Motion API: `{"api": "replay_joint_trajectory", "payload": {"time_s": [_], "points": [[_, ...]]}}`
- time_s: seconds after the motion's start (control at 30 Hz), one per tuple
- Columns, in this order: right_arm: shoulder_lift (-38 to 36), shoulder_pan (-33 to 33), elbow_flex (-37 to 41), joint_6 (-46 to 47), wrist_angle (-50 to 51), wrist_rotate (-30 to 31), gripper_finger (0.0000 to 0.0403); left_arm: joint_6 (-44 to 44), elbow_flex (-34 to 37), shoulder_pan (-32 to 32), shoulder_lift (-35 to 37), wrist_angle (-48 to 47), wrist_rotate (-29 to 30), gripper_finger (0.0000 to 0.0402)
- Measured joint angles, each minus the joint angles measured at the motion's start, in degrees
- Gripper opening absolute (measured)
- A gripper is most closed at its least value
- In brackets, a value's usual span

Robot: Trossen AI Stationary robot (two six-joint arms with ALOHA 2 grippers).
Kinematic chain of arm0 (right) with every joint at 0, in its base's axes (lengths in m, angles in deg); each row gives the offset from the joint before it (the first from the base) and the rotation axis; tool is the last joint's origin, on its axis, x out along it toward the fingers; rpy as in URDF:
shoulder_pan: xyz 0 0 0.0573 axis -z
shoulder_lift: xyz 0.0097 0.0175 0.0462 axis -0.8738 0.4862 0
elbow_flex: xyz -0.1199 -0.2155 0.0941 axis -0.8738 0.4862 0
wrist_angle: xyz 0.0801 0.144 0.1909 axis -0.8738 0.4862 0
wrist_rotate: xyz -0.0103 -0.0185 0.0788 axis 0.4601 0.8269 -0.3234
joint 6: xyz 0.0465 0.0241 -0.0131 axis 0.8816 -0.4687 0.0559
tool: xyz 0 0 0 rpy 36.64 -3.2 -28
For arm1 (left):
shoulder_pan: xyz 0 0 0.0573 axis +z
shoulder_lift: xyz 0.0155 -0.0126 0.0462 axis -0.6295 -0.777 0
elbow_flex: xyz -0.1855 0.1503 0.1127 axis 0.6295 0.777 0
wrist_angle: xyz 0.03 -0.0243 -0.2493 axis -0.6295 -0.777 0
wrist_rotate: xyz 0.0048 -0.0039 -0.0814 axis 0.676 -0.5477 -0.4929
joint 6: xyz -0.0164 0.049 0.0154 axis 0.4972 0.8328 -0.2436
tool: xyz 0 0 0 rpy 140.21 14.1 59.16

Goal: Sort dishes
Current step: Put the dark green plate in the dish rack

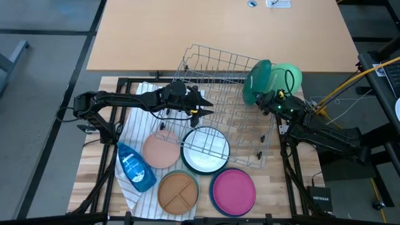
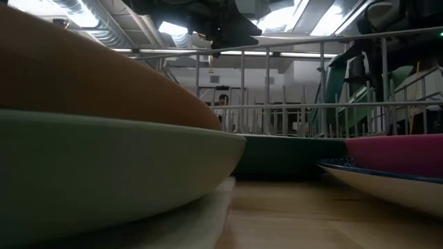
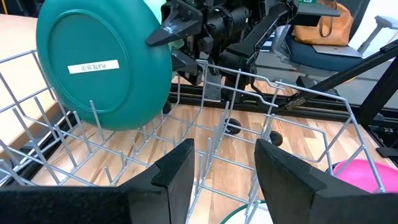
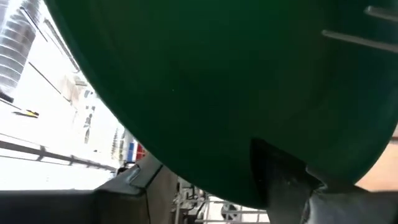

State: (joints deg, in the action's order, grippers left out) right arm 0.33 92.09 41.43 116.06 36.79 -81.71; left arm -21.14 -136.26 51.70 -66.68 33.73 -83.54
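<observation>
Right pincer [image 1: 270, 100] part open at the rim of a dark green plate [image 1: 258, 81], standing upright at the right-hand far corner of the grey wire rack [image 1: 219, 94]; light green plate [image 1: 289, 76] just behind it, leaning out over the rack's edge. Same dark green plate [image 3: 102, 59] seen from the left wrist, standing among the rack's tines, a white label on its back. Left pincer [image 1: 201, 105] over the rack's middle, fingers [image 3: 177, 171] apart, gripping nothing. On the bench [image 1: 275, 187] in front of the rack: peach plate [image 1: 161, 151]; white plate [image 1: 205, 150] partly under the rack; tan divided plate [image 1: 177, 190]; magenta plate [image 1: 233, 190]; blue soap bottle [image 1: 134, 165] lying on a striped cloth [image 1: 134, 128].
</observation>
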Motion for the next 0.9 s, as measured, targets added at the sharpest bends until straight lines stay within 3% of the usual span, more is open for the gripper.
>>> {"api": "replay_joint_trajectory", "payload": {"time_s": [0.33, 0.6, 0.77, 0.9], "points": [[0.0, 0.0, -0.07, 1.66, 0.08, -4.21, 0.02, 0.0, 0.0, 0.0, 0.0, -0.01, 0.0, 0.0156], [0.02, -0.07, -0.02, -10.02, 0.9, -5.55, 0.02, 0.0, 0.0, -0.11, 0.0, 0.49, 0.01, 0.0156], [0.02, -0.07, -0.02, -16.01, 0.93, -5.19, 0.02, -0.72, 0.0, -1.99, 0.0, 3.93, 0.08, 0.0156], [0.02, -0.07, -0.02, -15.73, 0.91, -5.07, 0.02, 1.42, 0.0, -4.08, -0.45, 12.43, 0.36, 0.0156]]}}
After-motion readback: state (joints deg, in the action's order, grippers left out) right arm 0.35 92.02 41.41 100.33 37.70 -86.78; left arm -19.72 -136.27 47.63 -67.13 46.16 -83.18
